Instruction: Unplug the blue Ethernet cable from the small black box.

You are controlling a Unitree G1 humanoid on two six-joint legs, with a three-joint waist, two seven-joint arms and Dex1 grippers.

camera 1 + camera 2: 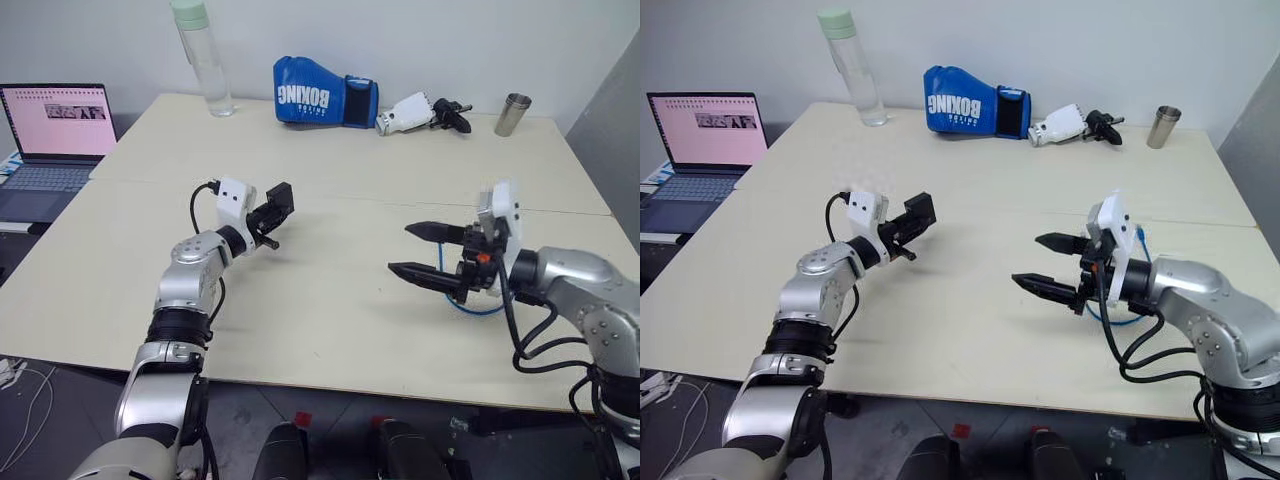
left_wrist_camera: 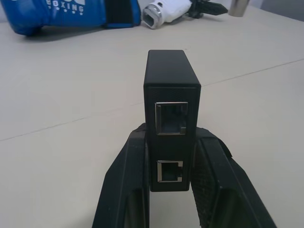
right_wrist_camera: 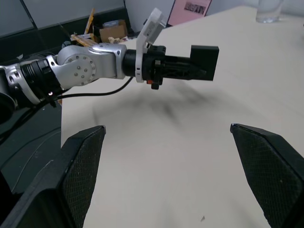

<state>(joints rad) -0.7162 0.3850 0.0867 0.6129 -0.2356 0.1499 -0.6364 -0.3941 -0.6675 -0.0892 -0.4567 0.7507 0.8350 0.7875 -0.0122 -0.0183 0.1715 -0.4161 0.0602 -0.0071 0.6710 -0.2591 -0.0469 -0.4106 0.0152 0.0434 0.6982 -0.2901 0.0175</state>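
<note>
Blue Ethernet cable (image 1: 478,308) — a thin bright-blue cord — lies in a loop on the pale worktop (image 1: 330,300) at lower right, under the right tool (image 1: 425,250), whose fingers stand spread, grasping nothing. At centre left the left tool (image 1: 272,222) is clenched on the small matte black box (image 2: 171,90) — both its ports look empty. Unplugging appears done; little seems left.

One laptop (image 1: 55,140), one bottle (image 1: 203,55), one boxing glove (image 1: 322,93), one metal cup (image 1: 512,114), one black box (image 2: 171,109), one blue cable (image 1: 480,308).
</note>
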